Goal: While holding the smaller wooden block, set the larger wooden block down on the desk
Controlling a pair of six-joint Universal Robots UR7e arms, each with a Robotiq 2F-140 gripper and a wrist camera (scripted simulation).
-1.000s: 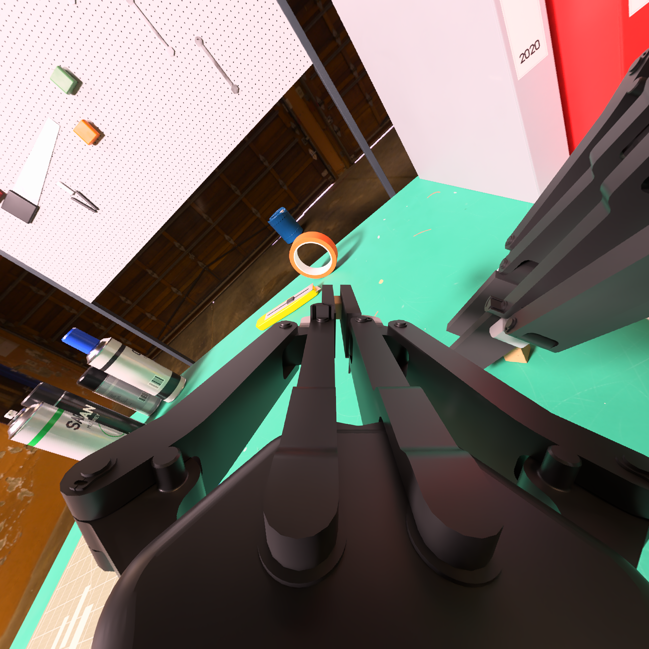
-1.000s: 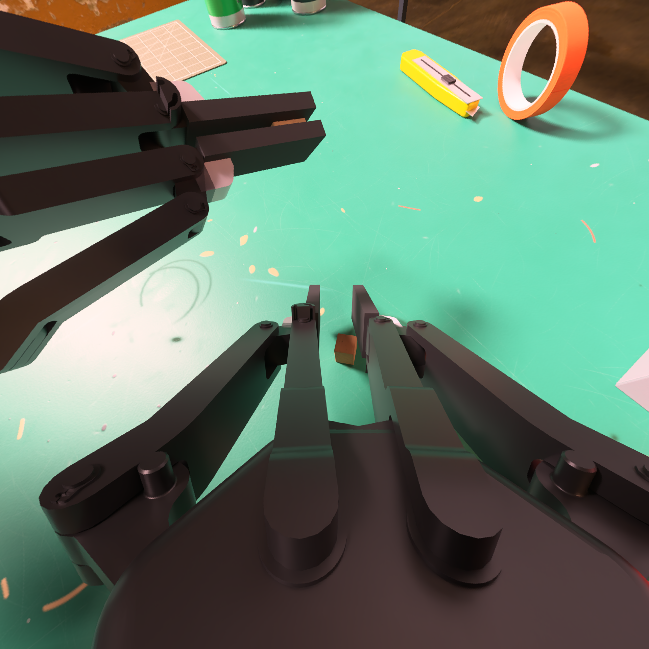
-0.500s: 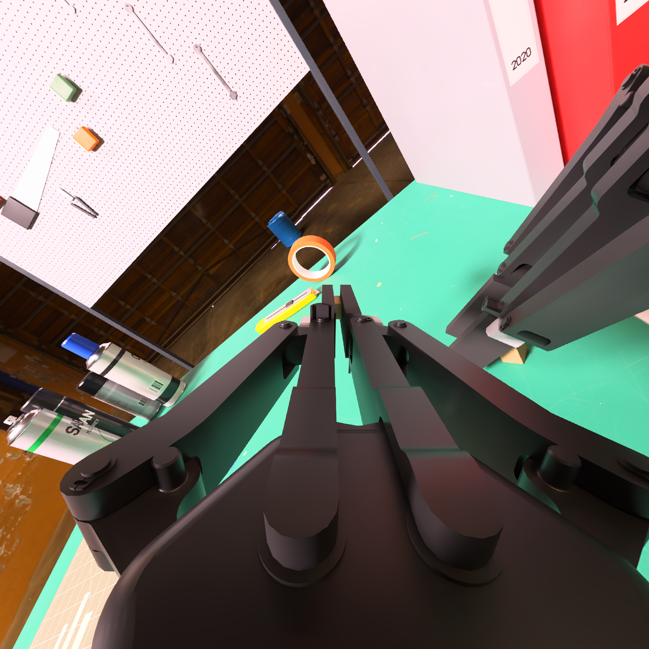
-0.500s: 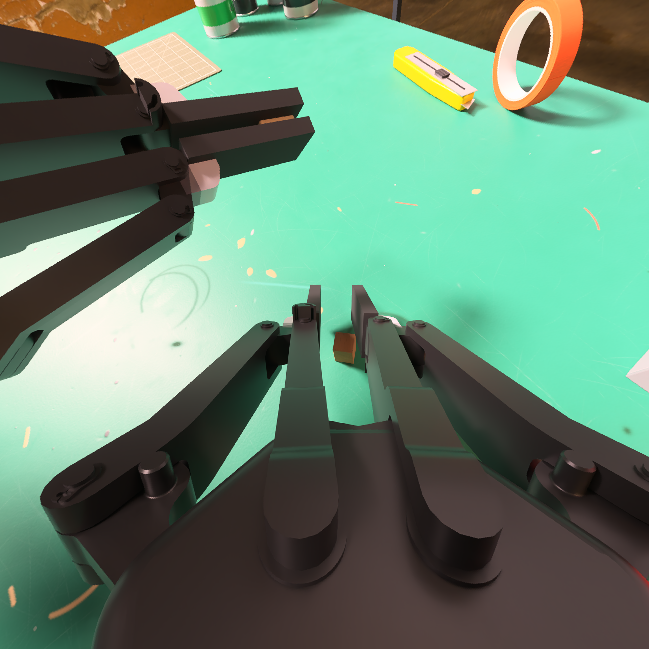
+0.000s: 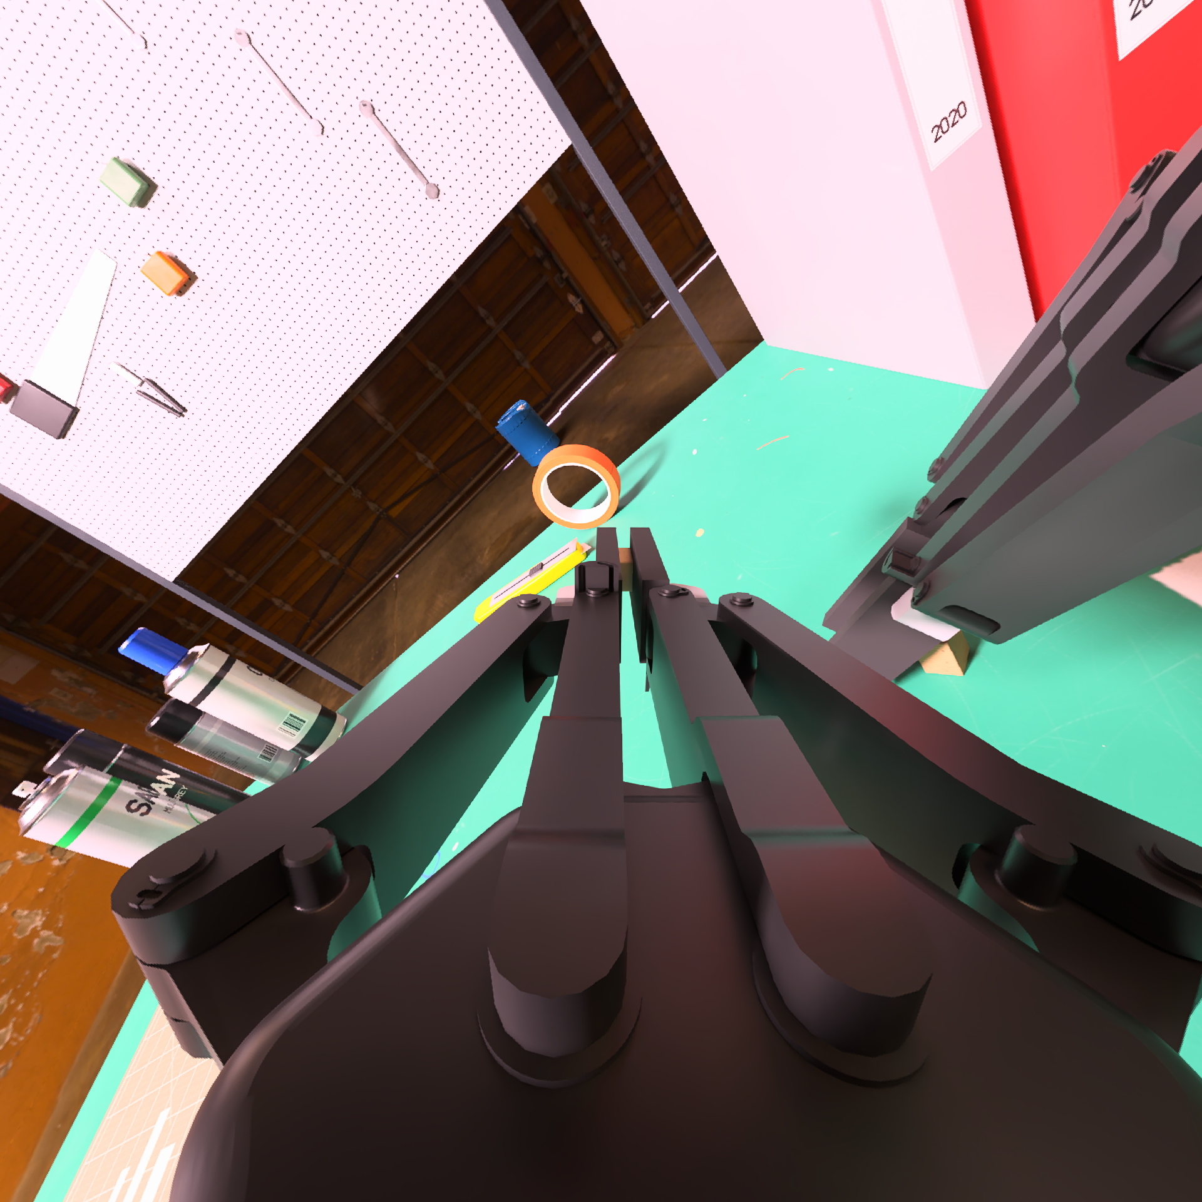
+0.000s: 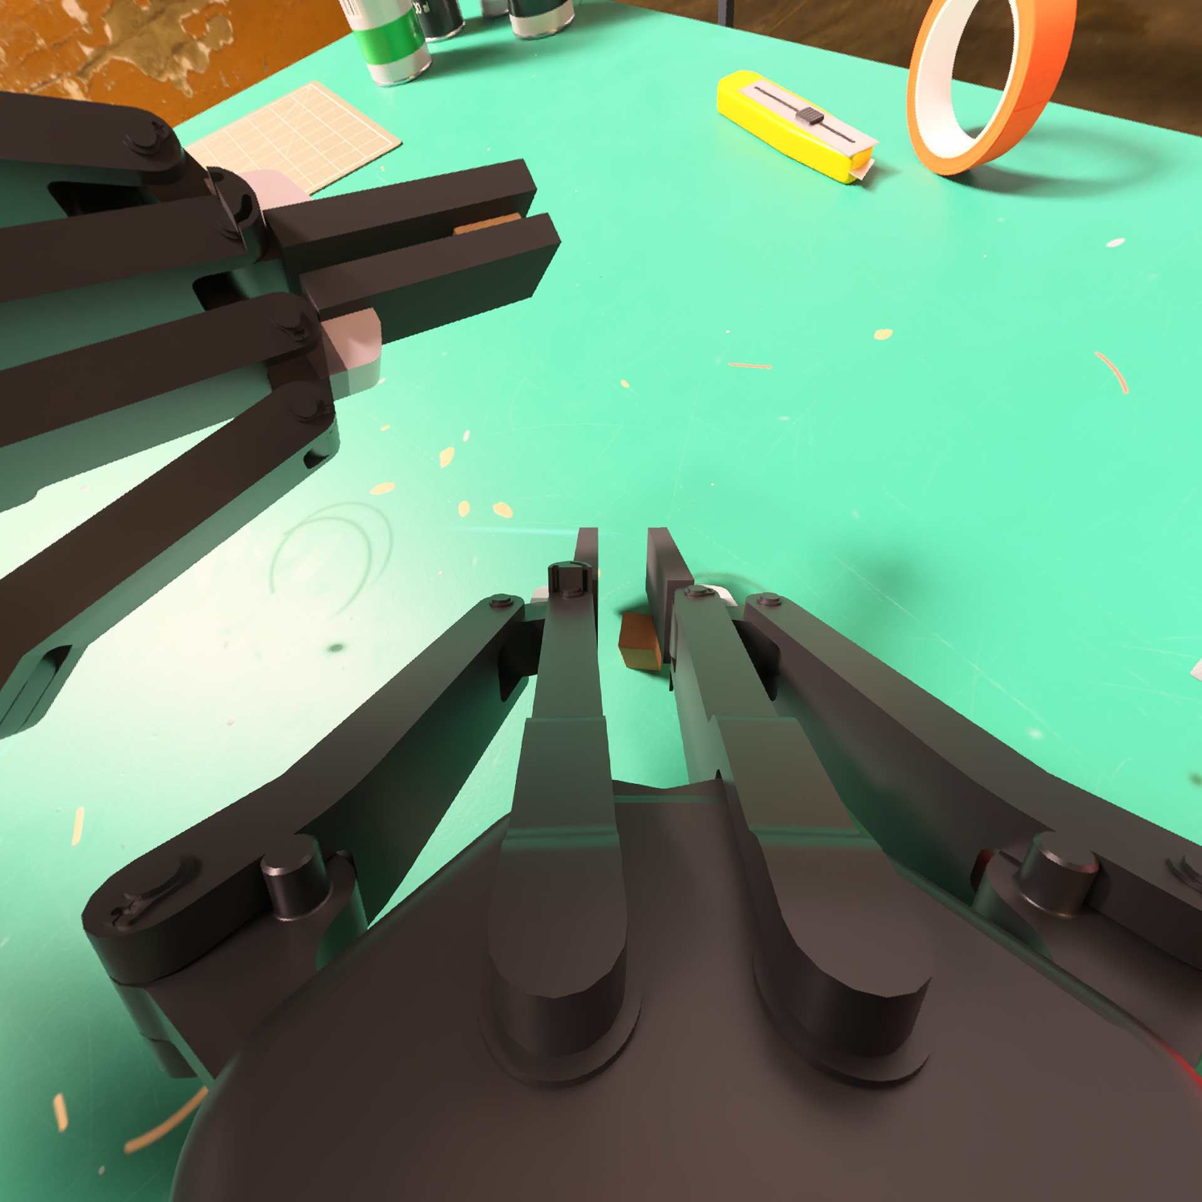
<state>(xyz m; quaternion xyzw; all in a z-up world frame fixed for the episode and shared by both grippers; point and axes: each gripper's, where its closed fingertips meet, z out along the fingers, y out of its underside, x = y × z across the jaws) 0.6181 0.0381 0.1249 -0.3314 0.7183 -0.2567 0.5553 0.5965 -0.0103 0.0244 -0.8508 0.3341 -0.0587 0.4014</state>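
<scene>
My left gripper (image 5: 623,540) is shut on the smaller wooden block (image 5: 624,562), a thin tan sliver between its fingertips, held above the green desk (image 5: 748,468). It also shows in the right wrist view (image 6: 540,221) at upper left, with the block (image 6: 488,224) in it. The larger wooden block (image 6: 641,644) rests on the desk (image 6: 845,455) between my right gripper's (image 6: 621,540) slightly parted fingers, close to the right finger with a gap to the left one. In the left wrist view it (image 5: 943,657) pokes out under the right gripper (image 5: 910,631).
An orange tape roll (image 6: 988,84) stands on edge beside a yellow utility knife (image 6: 793,123) at the far side. Spray cans (image 6: 390,39) and a beige cutting mat (image 6: 293,133) are at the far left. White and red binders (image 5: 845,162) stand on the desk.
In the right wrist view the left gripper has drawn back a little to the left with its block. The right fingers' gap has narrowed a little around the block.
</scene>
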